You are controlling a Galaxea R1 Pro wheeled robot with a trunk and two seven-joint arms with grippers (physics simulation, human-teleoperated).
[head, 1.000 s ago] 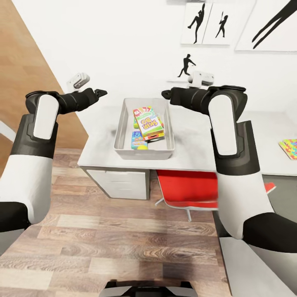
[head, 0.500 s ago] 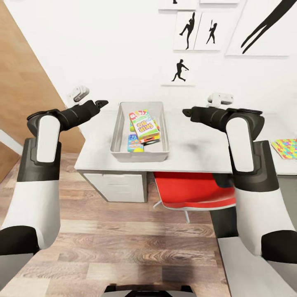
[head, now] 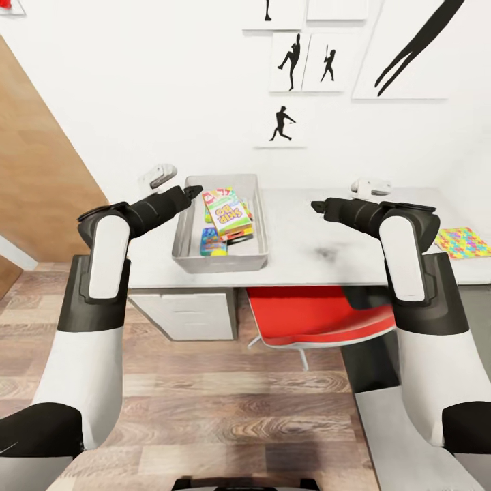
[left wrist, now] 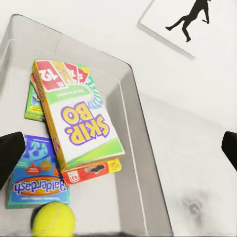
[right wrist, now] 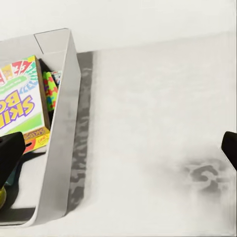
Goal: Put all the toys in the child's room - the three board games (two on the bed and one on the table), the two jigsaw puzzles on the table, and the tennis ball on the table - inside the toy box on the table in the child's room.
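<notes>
The grey toy box (head: 181,240) stands on the white table (head: 320,252). Inside it a Skip-Bo game (head: 228,211) lies on top of other boxes, with a blue Balderdash box (head: 209,239) and the yellow tennis ball (head: 218,251) at the near end. The left wrist view looks down on the Skip-Bo game (left wrist: 81,126) and the ball (left wrist: 53,219). My left gripper (head: 193,191) is open and empty over the box's far left rim. My right gripper (head: 317,206) hovers open and empty above bare tabletop to the right of the box. A colourful jigsaw puzzle (head: 464,242) lies at the table's far right.
A red chair (head: 320,319) is tucked under the table in front of me. A white drawer unit (head: 184,314) sits under the table's left end. Wood flooring lies between me and the table. Framed silhouette pictures (head: 279,126) hang on the white wall behind.
The camera has shifted. My left gripper has come in over the box's left rim. My right gripper has drawn away from the box's far right corner to the open tabletop.
</notes>
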